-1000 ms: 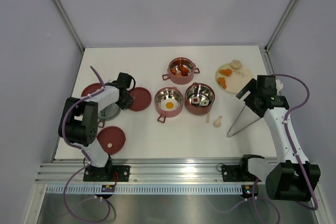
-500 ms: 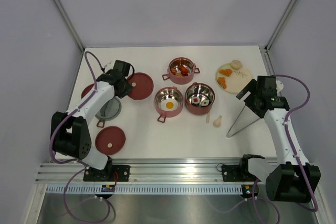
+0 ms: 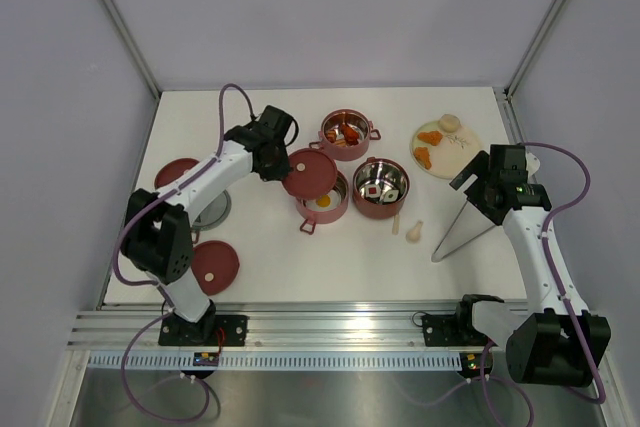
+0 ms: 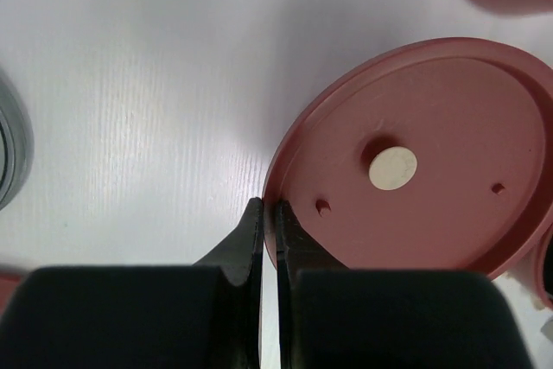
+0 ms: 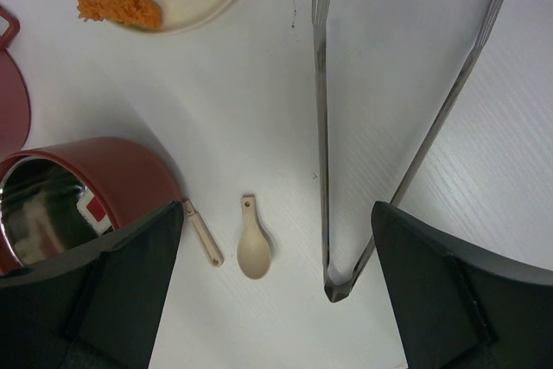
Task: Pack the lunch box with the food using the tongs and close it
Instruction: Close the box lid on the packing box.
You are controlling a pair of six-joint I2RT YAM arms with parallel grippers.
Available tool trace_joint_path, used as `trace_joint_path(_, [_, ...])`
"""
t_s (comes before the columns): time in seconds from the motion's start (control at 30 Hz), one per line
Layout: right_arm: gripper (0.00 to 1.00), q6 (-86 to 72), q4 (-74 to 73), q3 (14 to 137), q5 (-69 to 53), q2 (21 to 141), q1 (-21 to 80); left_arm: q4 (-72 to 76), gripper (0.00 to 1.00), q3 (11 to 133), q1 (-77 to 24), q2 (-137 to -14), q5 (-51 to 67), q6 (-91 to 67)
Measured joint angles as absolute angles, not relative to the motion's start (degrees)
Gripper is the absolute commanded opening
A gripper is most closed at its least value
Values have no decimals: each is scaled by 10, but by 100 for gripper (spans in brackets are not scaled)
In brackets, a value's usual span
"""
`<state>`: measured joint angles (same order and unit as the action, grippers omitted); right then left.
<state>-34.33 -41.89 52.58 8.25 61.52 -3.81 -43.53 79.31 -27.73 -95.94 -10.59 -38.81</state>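
Note:
Three dark-red lunch box bowls stand mid-table: one with orange food [image 3: 346, 134], one with a fried egg [image 3: 322, 203], one with white and dark pieces [image 3: 381, 187]. My left gripper [image 3: 284, 161] is shut on the rim of a dark-red disc lid [image 3: 309, 173], which hangs over the egg bowl's upper left edge. The left wrist view shows the fingers [image 4: 268, 206] pinching the lid [image 4: 423, 153]. The silver tongs [image 3: 462, 229] lie on the table at the right. My right gripper [image 3: 472, 187] hovers open above the tongs [image 5: 321, 127], holding nothing.
A cream plate [image 3: 457, 159] at the back right holds orange pieces [image 3: 430, 137] and a beige ball [image 3: 450, 123]. A beige spoon [image 3: 414, 231] and a short stick [image 3: 397, 224] lie beside the right bowl. Two more red lids [image 3: 214, 267] [image 3: 173, 173] and a grey lid [image 3: 213, 210] lie left.
My left arm has carried the red lid from the left side of the table rightward to the egg bowl. The right arm and the tongs have not moved.

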Motion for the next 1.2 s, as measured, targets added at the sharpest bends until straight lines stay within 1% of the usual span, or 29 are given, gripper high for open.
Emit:
trace_joint_path(0.2, [97, -343, -419, 526, 82, 615, -38, -455, 0, 827, -301, -1023, -74, -357])
trace_joint_path(0.6, [98, -343, -419, 526, 82, 615, -38, -467, 0, 829, -317, -1035, -62, -343])
trace_joint_path(0.67, [97, -343, -419, 526, 82, 615, -38, -467, 3, 829, -317, -1039, -62, -343])
trace_joint_path(0.7, [97, -343, -419, 526, 82, 616, -38, -467, 6, 829, -317, -1041, -62, -343])
trace_joint_path(0.73, [97, -343, -419, 526, 82, 616, -38, -467, 11, 829, -317, -1044, -62, -342])
trace_joint_path(0.93, [97, -343, -419, 526, 82, 616, -38, -467, 25, 829, -317, -1052, -62, -341])
trace_joint_path(1.2, [97, -344, -419, 526, 79, 616, -38, -466, 29, 829, -317, -1052, -64, -344])
